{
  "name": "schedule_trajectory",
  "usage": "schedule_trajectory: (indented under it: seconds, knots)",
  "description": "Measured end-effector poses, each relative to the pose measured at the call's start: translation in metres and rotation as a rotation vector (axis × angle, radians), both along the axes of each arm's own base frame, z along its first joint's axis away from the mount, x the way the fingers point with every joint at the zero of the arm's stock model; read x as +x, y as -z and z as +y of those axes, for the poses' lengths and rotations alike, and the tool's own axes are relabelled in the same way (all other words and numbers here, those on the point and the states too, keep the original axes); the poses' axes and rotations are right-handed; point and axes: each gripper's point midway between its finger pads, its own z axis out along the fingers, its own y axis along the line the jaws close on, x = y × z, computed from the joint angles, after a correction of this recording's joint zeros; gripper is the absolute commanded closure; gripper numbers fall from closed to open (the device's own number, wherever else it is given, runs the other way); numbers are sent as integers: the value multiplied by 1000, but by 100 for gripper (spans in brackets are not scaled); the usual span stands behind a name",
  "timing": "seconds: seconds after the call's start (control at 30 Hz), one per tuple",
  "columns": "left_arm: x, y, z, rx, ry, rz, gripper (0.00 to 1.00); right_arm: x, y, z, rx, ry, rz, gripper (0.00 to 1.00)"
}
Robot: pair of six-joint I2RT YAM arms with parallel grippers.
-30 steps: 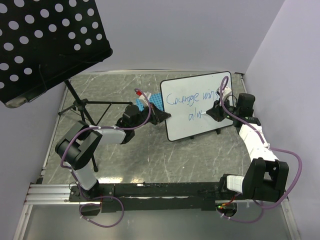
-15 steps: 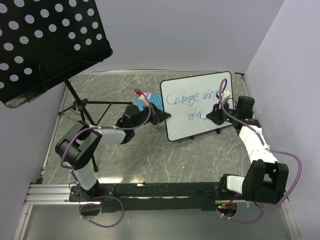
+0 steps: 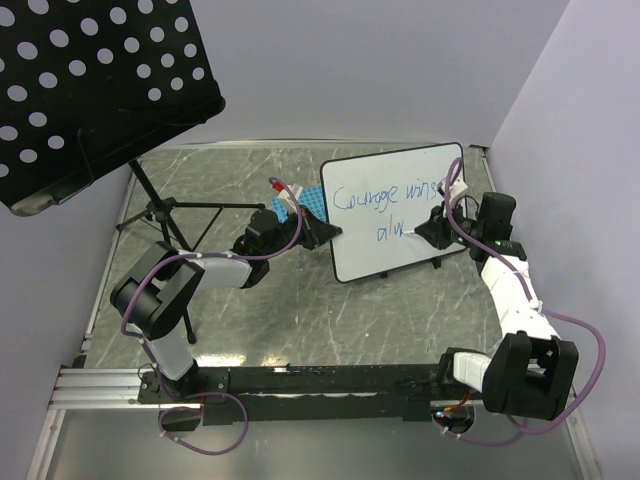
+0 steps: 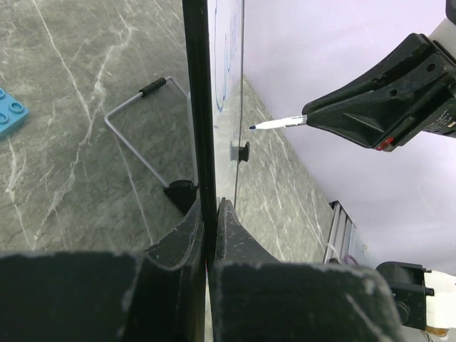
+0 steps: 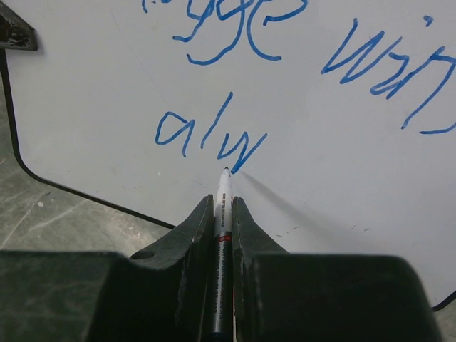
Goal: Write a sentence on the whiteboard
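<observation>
The whiteboard [image 3: 395, 210] stands tilted on the table at the back right, and shows edge-on in the left wrist view [image 4: 200, 107]. My left gripper [image 3: 322, 232] is shut on its left edge. The sentence [image 3: 390, 195] in blue cursive reads "Courage wins" with "alw" [image 5: 206, 132] below it. My right gripper [image 3: 428, 226] is shut on a white marker [image 5: 222, 214], whose tip sits just off the board at the foot of the "w". The marker also shows in the left wrist view [image 4: 279, 123], a little away from the board face.
A blue studded plate lies behind the board's left side. A black perforated music stand [image 3: 90, 90] on a tripod [image 3: 165, 210] fills the back left. The board's wire foot [image 4: 139, 135] rests on the table.
The "w" of "alw" has been finished. My right gripper has moved slightly right and the marker tip has come off the board. The left arm has not moved.
</observation>
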Motion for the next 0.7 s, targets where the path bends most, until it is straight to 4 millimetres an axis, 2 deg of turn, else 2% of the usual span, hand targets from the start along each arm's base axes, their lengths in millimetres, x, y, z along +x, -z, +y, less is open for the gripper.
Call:
schedule_trajectory:
  seconds: [0.23, 0.47, 0.7]
  knots:
    - [0, 0, 0, -1, 0, -2, 99, 5, -4, -15, 9, 40, -20, 100]
    - [0, 0, 0, -1, 1, -2, 99, 8, -8, -21, 20, 47, -47, 100]
    - [0, 0, 0, -1, 1, -1, 99, 11, 4, -22, 29, 43, -50, 100]
